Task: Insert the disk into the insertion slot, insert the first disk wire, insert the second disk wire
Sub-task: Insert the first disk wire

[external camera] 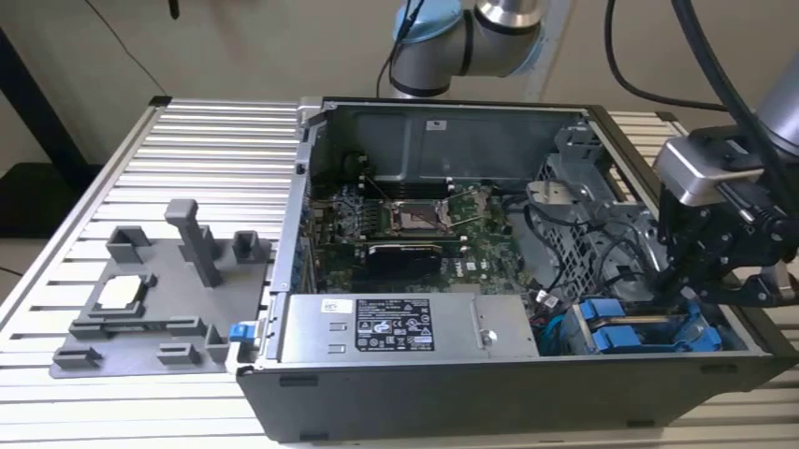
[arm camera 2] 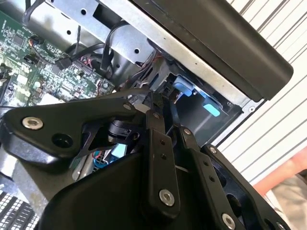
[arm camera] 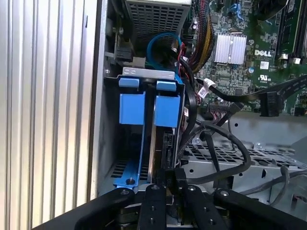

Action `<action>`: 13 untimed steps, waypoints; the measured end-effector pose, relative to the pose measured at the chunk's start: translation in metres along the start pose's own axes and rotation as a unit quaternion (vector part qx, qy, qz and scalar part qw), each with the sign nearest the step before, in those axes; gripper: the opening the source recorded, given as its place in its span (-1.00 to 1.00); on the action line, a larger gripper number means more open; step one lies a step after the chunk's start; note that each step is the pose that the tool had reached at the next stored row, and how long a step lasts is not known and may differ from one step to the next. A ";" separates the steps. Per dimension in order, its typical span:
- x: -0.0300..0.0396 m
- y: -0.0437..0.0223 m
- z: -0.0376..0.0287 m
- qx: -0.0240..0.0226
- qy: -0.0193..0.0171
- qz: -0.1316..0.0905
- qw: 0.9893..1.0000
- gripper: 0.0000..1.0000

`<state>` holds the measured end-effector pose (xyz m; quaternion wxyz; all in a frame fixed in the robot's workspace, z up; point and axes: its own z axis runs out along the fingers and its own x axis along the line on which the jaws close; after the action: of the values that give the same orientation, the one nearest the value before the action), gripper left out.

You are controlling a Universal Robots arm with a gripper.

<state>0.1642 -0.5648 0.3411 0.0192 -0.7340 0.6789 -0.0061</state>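
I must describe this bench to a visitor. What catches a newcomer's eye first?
First, the open computer case on the slatted metal table, its green circuit board exposed. Next, two bright blue drive carriers in the case's corner at the exterior view's right, the black gripper close over them. A grey plastic tray lies at the exterior view's left.

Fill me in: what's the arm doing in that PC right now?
The robot arm's gripper is down inside the open computer case, at the drive bay in the corner on the exterior view's right. In the first wrist view it lines up with the disk, which sits in the bay about level with the other blue carrier beside it. Black cables hang loose next to the bay; whether any is plugged into the disk can't be made out.
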 end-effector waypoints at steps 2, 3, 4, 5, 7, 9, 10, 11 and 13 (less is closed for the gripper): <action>0.0000 0.0000 0.0008 0.000 0.000 0.002 1.000 -0.62; 0.0000 0.0001 0.0011 0.000 0.000 0.004 1.000 -0.62; 0.0001 0.0002 0.0017 0.001 0.000 0.005 1.000 -0.62; 0.0001 0.0003 0.0026 0.001 0.000 0.008 1.000 -0.62; 0.0000 0.0004 0.0037 0.001 0.000 0.015 1.000 -0.62; 0.0001 0.0007 0.0052 0.001 0.001 0.021 1.000 -0.62; 0.0002 0.0009 0.0063 0.001 0.001 0.025 1.000 -0.62; 0.0001 0.0010 0.0072 0.001 0.002 0.028 1.000 -0.62; 0.0001 0.0011 0.0089 0.001 0.001 0.031 1.000 -0.62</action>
<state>0.1634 -0.5648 0.3321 0.0190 -0.7125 0.7013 -0.0073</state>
